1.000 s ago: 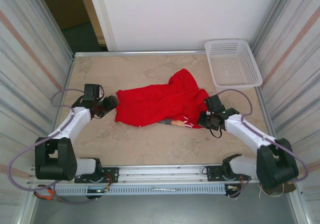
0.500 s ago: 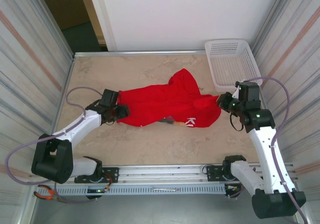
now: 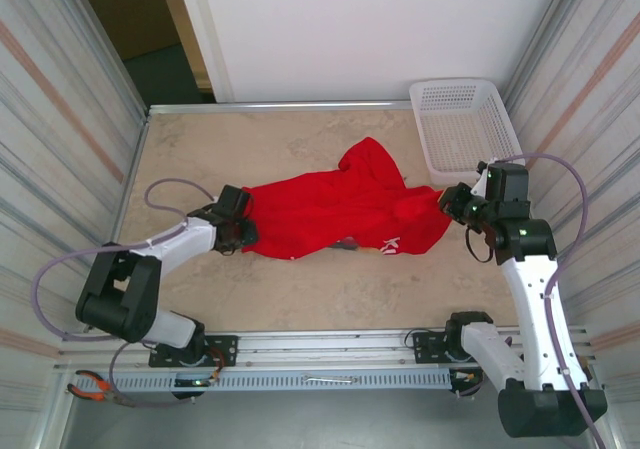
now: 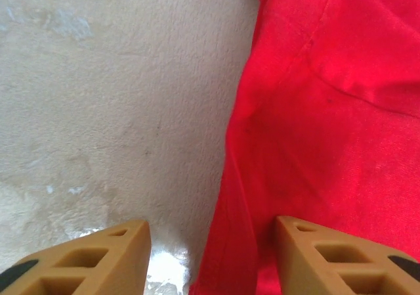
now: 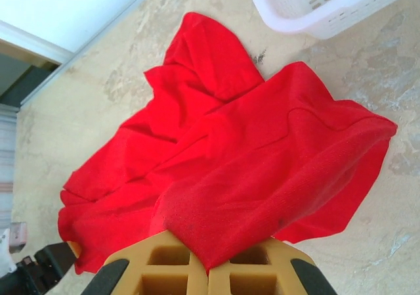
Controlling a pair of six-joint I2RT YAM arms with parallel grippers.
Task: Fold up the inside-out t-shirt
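On the table [image 3: 300, 139], t-shirt [image 3: 330, 209] lengthwise left-right.

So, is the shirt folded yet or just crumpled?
Crumpled, not folded: the red t-shirt lies in a rumpled heap on the table, its right edge pinched in the shut right pincer.

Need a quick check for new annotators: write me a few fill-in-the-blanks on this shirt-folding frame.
1. The right fingers are shut on the ___ shirt.
2. The left fingers stand ___, astride the shirt's left edge.
3. The basket stands at the far ___ corner of the table.
Missing words: red; open; right.
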